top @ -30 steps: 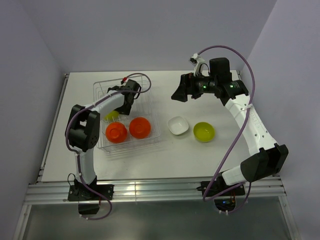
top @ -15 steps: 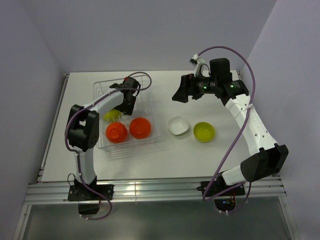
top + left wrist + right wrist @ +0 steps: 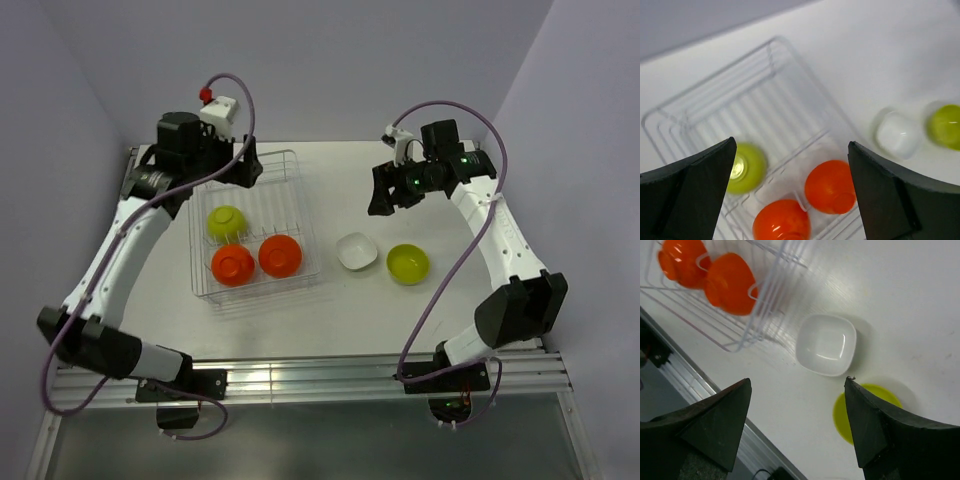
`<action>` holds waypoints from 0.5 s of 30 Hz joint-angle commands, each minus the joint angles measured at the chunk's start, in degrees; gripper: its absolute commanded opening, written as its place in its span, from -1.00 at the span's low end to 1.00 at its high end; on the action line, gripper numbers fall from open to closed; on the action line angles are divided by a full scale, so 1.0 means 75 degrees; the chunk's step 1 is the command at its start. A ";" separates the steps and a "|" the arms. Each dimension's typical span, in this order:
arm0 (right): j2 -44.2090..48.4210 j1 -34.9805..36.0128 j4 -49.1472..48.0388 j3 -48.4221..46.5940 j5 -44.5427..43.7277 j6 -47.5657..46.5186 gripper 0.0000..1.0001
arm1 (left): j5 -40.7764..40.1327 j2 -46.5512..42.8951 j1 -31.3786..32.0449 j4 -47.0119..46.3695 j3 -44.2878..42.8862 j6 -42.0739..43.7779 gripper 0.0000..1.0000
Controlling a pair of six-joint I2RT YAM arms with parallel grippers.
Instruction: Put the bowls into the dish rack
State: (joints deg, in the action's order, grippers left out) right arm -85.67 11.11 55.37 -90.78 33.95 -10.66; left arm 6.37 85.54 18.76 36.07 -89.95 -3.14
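Observation:
The wire dish rack [image 3: 303, 205] sits left of centre and holds a lime green bowl [image 3: 226, 221] and two orange-red bowls [image 3: 232, 265] [image 3: 280, 255], all bottom up. On the table to its right lie a white squarish bowl [image 3: 356, 251] and a second green bowl [image 3: 408, 263]. My left gripper [image 3: 243, 166] hangs open high over the rack's far edge with nothing in it. In the left wrist view the rack's green bowl [image 3: 746, 167] and an orange bowl [image 3: 830, 186] lie far below the left gripper [image 3: 791, 144]. My right gripper [image 3: 797, 380] is open and empty above the white bowl [image 3: 826, 344].
The table's near edge has a metal rail [image 3: 300, 378]. Purple walls close in the table at the back and on both sides. A cable loops over each arm.
The left arm has lifted out of the rack and swung up and back, leaving the green bowl inside. The right gripper has turned downward and moved slightly right, toward the white bowl.

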 commanded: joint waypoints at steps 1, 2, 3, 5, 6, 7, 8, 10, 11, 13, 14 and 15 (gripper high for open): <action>-0.0284 -0.0134 0.0703 0.0266 -0.0835 -0.0677 0.54 | 0.1949 -0.0810 0.0006 -0.0895 0.0344 0.0196 0.99; -0.0343 -0.0111 0.0668 0.0373 -0.0882 -0.0642 0.50 | 0.2369 -0.0927 -0.0006 -0.0977 0.0426 -0.0013 0.99; -0.0482 -0.0111 0.0621 0.0478 -0.0987 -0.0561 0.46 | 0.2594 -0.1137 -0.0052 -0.1071 0.0636 -0.0143 0.99; -0.0659 -0.0087 0.0445 0.0701 -0.1117 -0.0478 0.39 | 0.3247 -0.1314 -0.0076 -0.1235 0.0906 -0.0377 0.99; -0.0880 -0.0029 0.0317 0.0818 -0.1198 -0.0385 0.36 | 0.3403 -0.1478 -0.0088 -0.1305 0.0989 -0.0471 0.99; -0.0975 0.0006 0.0258 0.0854 -0.1234 -0.0349 0.30 | 0.3555 -0.1572 -0.0088 -0.1434 0.1083 -0.0600 0.99; -0.1080 0.0053 0.0199 0.0889 -0.1258 -0.0314 0.29 | 0.3696 -0.1654 -0.0088 -0.1481 0.1257 -0.0648 0.99; -0.1326 0.0193 -0.0022 0.0971 -0.1432 -0.0232 0.28 | 0.3686 -0.1900 -0.0100 -0.1587 0.1422 -0.0730 0.99; -0.1409 0.0275 -0.0105 0.1006 -0.1538 -0.0220 0.28 | 0.3604 -0.2029 -0.0100 -0.1599 0.1563 -0.0753 0.99; -0.1596 0.0427 -0.0385 0.1100 -0.1749 -0.0138 0.27 | 0.3499 -0.2123 -0.0100 -0.1588 0.1657 -0.0754 0.99; -0.1783 0.0463 -0.0445 0.1112 -0.1808 -0.0115 0.26 | 0.3463 -0.2147 -0.0111 -0.1553 0.1739 -0.0742 0.99; -0.1912 0.0498 -0.0539 0.1124 -0.1855 -0.0068 0.25 | 0.3440 -0.2194 -0.0123 -0.1494 0.1775 -0.0742 0.99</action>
State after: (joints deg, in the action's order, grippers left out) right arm -98.72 13.47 55.55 -82.67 22.90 -12.25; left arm 30.17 72.58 18.26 27.24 -76.97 -7.44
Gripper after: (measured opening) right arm 0.632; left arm 0.995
